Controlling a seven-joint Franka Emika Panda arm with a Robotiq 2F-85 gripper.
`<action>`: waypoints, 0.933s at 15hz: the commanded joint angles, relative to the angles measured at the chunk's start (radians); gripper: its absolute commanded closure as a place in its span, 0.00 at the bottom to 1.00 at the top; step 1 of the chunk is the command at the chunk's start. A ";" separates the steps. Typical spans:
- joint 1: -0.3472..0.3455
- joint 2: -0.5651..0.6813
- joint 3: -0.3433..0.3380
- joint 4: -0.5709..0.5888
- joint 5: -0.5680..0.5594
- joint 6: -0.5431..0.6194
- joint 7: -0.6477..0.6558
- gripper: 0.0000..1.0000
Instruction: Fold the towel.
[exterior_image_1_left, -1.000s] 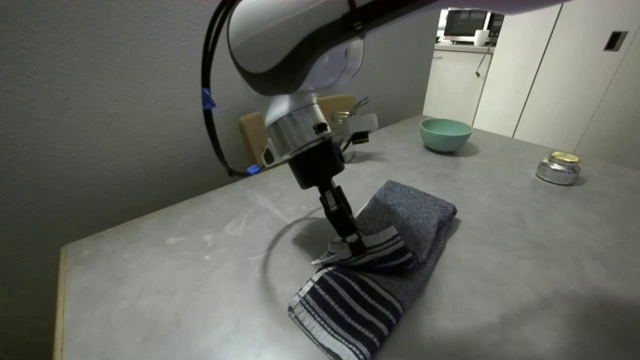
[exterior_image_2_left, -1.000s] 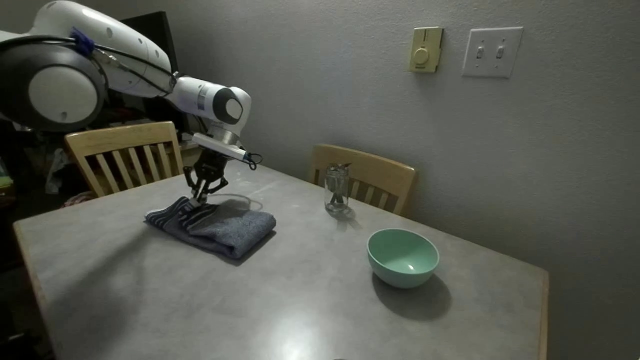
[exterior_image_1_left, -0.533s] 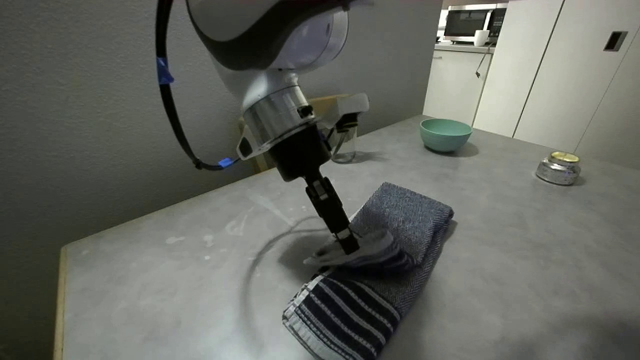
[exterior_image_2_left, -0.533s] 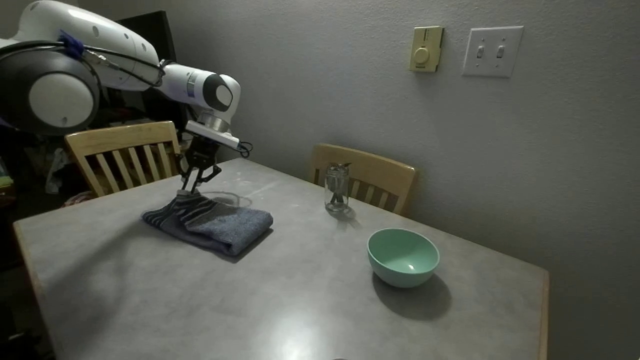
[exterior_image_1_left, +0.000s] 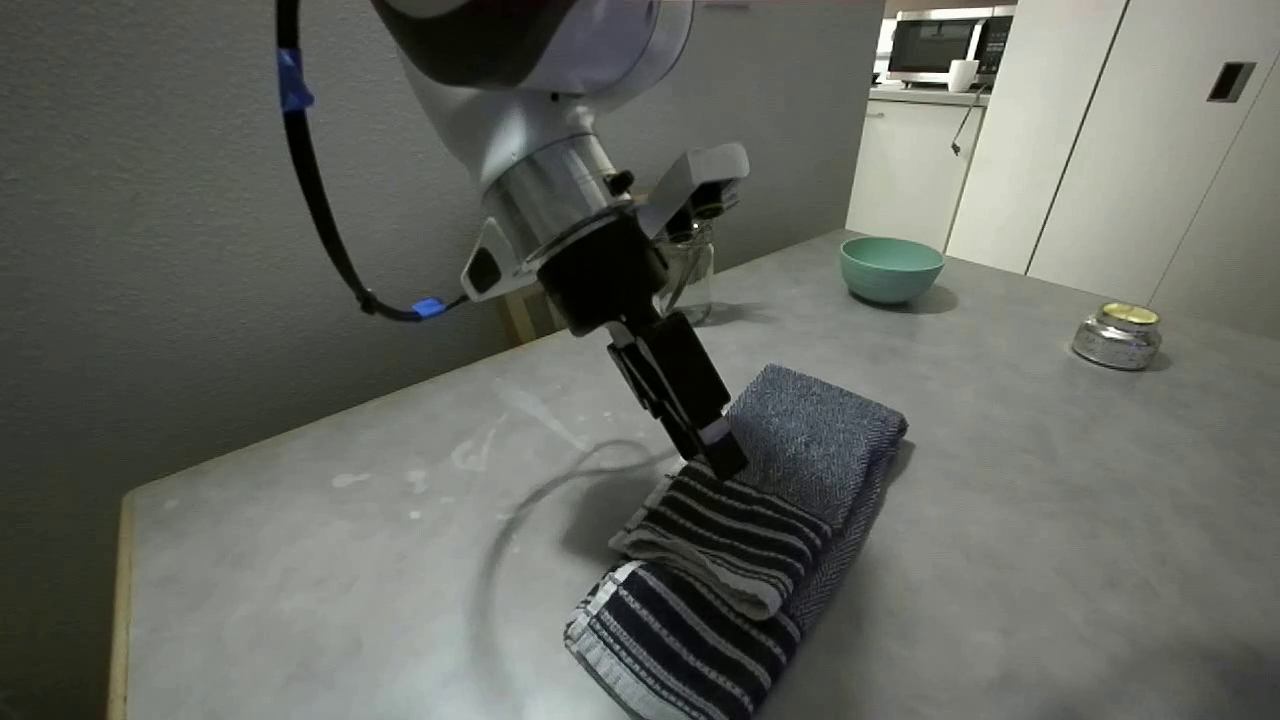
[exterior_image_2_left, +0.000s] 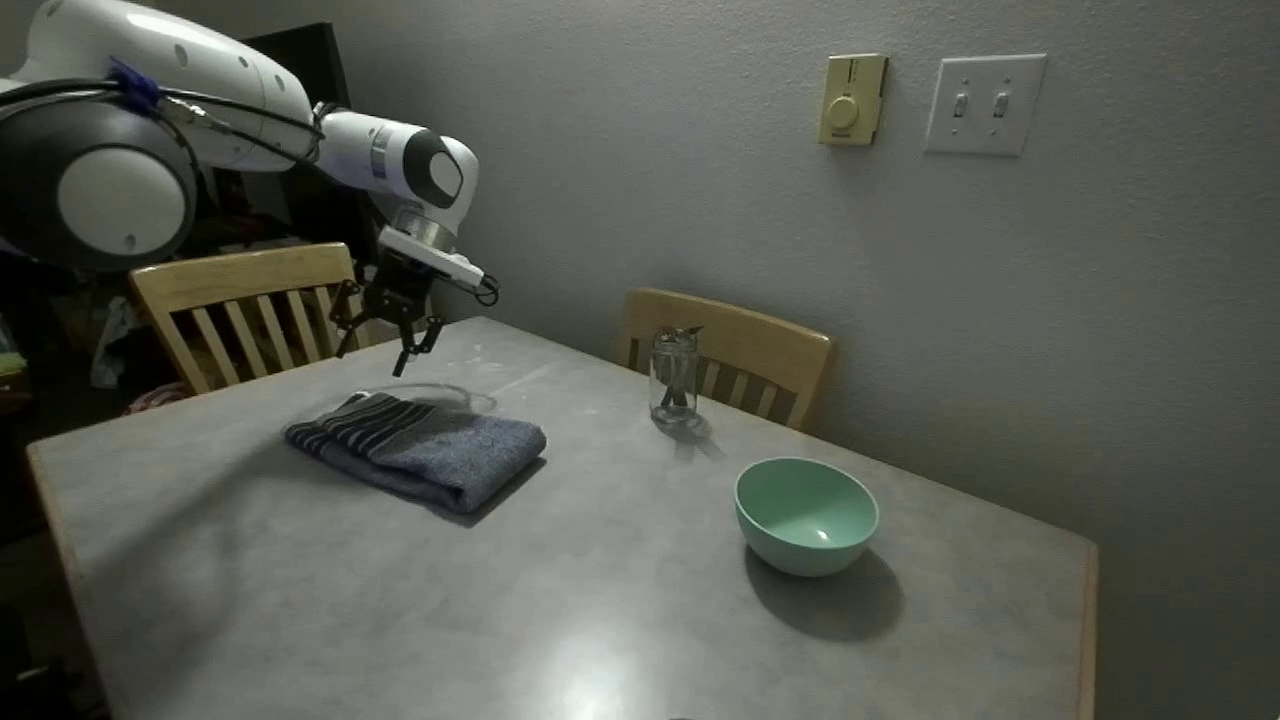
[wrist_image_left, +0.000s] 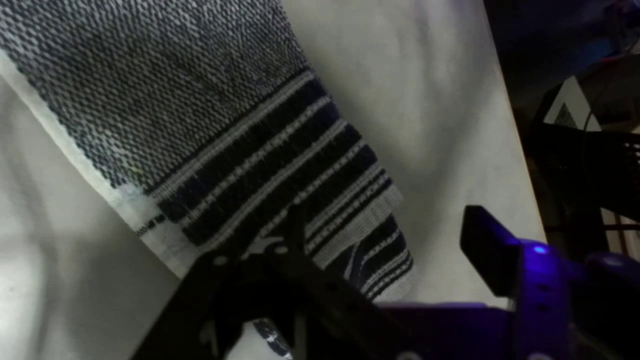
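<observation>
One bowl (exterior_image_2_left: 806, 540) and a jar (exterior_image_2_left: 674, 378) stand apart from the towel (exterior_image_2_left: 465, 447), which lies below the gripper (exterior_image_2_left: 370, 364), folded over.

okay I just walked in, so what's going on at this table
A robot arm is working on folding a grey towel on the table. The towel lies doubled over, with its upper striped end stopping short of the lower striped end beneath. The gripper hangs above it, jaws wide apart, holding nothing. This fold looks laid down, though I can't tell whether another is meant. A green bowl and a glass jar stand elsewhere on the table.
</observation>
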 joint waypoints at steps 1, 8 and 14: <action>0.008 -0.013 -0.058 0.044 -0.054 -0.009 0.077 0.00; 0.032 -0.076 -0.128 0.080 -0.112 -0.061 0.287 0.00; 0.028 -0.052 -0.113 0.083 -0.097 -0.032 0.260 0.00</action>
